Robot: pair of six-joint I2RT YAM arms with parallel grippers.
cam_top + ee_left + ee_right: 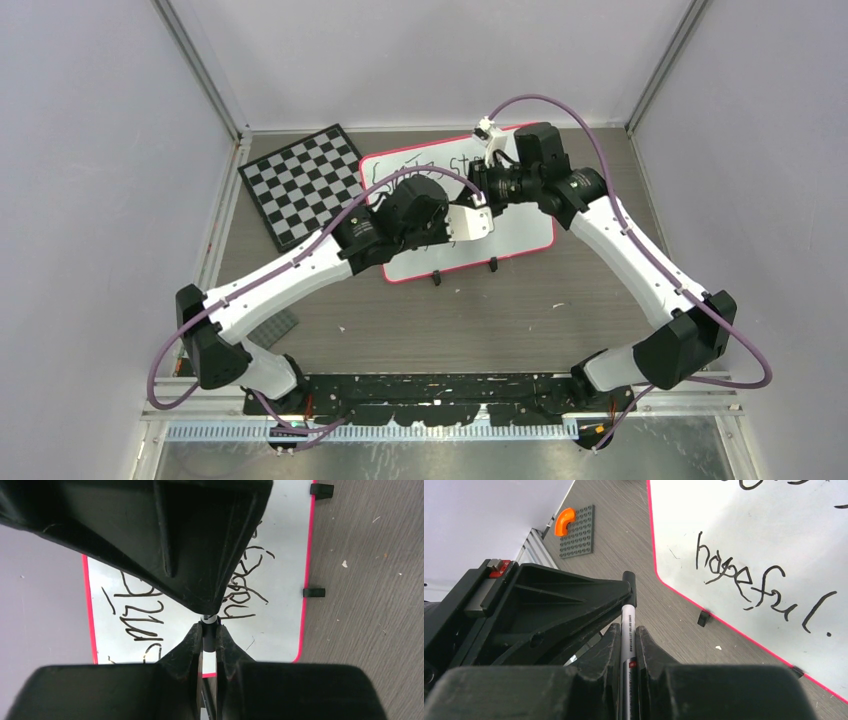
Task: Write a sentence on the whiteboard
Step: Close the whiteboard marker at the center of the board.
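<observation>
The whiteboard with its pink-red frame stands propped up at the table's middle. The sentence is in black marker on it; the right wrist view shows "hopeful.", and the left wrist view shows both lines. Both grippers meet above the board. My right gripper is shut on the grey body of a marker. My left gripper is shut on the marker's dark capped end. In the top view the left gripper and the right gripper hide the marker.
A black-and-white chessboard lies at the board's left, touching its corner. A grey studded plate with an orange curved piece lies near the left arm's base. Two black feet stick out of the board's near edge. Walls close three sides.
</observation>
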